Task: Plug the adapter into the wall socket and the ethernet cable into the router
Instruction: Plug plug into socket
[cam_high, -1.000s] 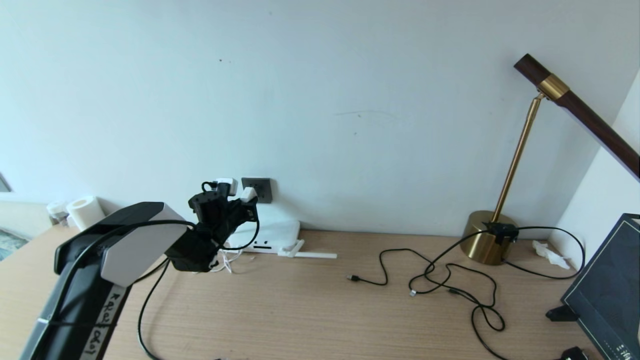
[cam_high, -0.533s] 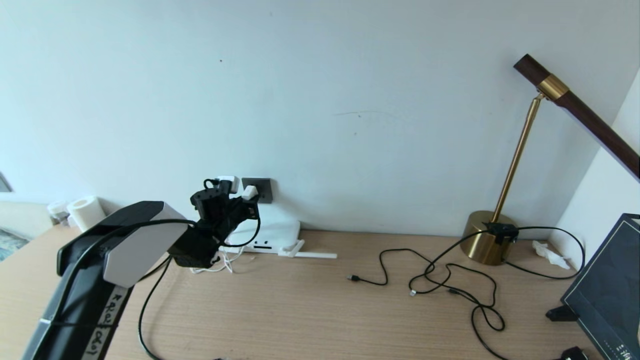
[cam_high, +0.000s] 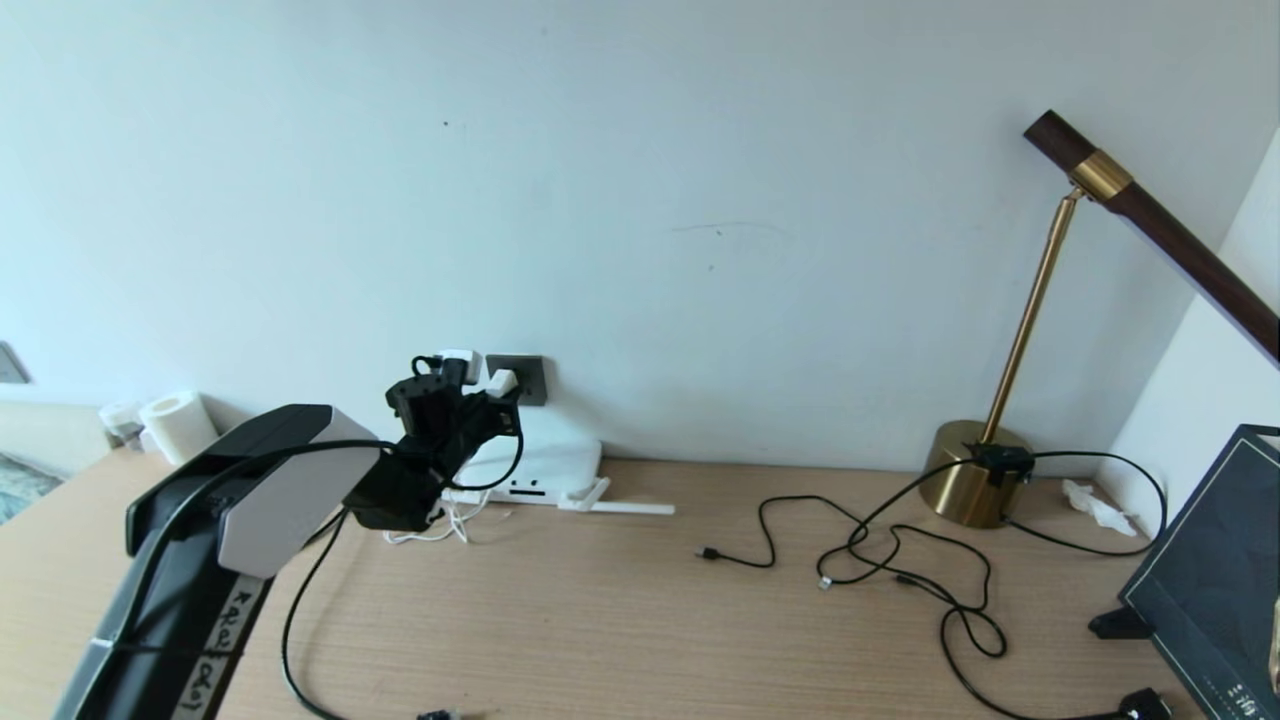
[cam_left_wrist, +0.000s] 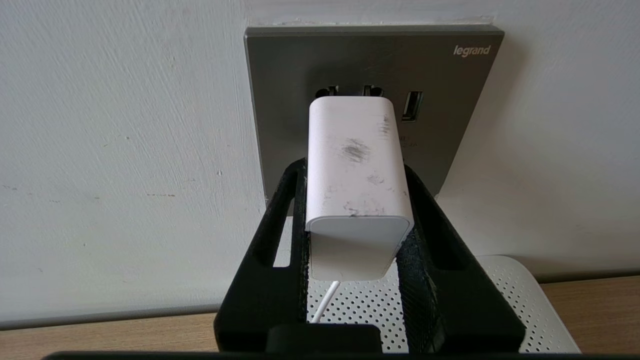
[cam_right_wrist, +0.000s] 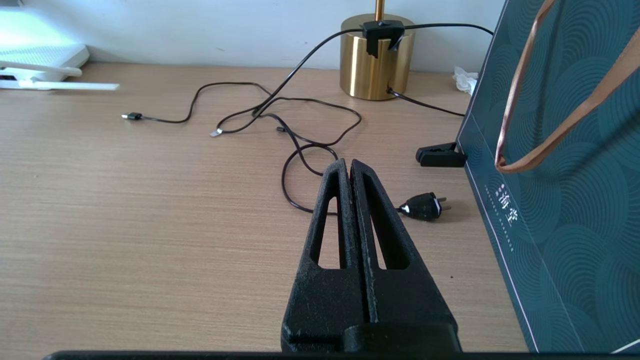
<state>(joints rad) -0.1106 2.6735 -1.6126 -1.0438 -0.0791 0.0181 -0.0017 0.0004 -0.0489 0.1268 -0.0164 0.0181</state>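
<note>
My left gripper (cam_left_wrist: 354, 167) is shut on the white adapter (cam_left_wrist: 357, 145), one finger on each side. The adapter's far end sits right at the holes of the dark grey wall socket (cam_left_wrist: 450, 125); its prongs are hidden. Its thin white cord hangs below. In the head view the adapter (cam_high: 502, 381) meets the socket (cam_high: 530, 378) above the white router (cam_high: 550, 468), whose antenna lies on the desk. The black ethernet cable (cam_high: 288, 640) curves along the desk's near left edge. My right gripper (cam_right_wrist: 348, 165) hovers shut and empty over the desk's right side.
A brass lamp (cam_high: 975, 490) stands at the back right with thin black cables (cam_high: 880, 570) tangled before it. A chunky black plug (cam_right_wrist: 424, 206) and black clip (cam_right_wrist: 440, 156) lie beside a dark green bag (cam_right_wrist: 565, 200).
My left gripper has carried the adapter a little forward, closer to the wall socket. The right arm has stayed still.
</note>
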